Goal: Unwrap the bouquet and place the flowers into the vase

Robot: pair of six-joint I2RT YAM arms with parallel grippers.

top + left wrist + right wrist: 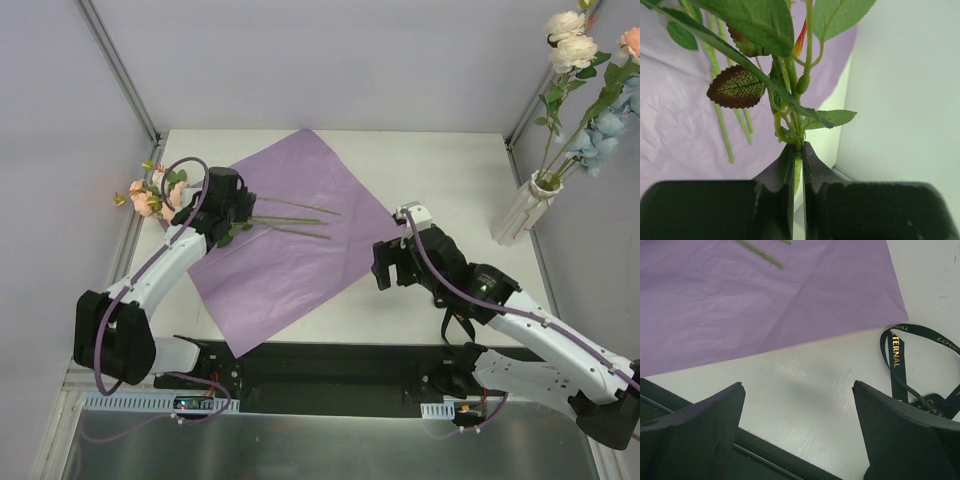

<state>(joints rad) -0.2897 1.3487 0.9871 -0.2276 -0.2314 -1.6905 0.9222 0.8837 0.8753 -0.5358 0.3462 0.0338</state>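
Left gripper [797,156] clamps a flower by the stem on unfolded purple paper [290,265], apparently vase [525,208]-bound; right gripper [797,405] gapes wide, empty.

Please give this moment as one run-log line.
left gripper: shut on a flower stem | right gripper: open, empty | paper: spread flat | ribbon: lying loose | vase: some flowers inside

Left gripper [798,152] clamped on a green flower stem [790,120]. Leaves [760,20] above, one brown-veined leaf [736,87]. Purple paper [675,135] behind, loose stems [724,135] lying on it. Pale wall [905,90] at right
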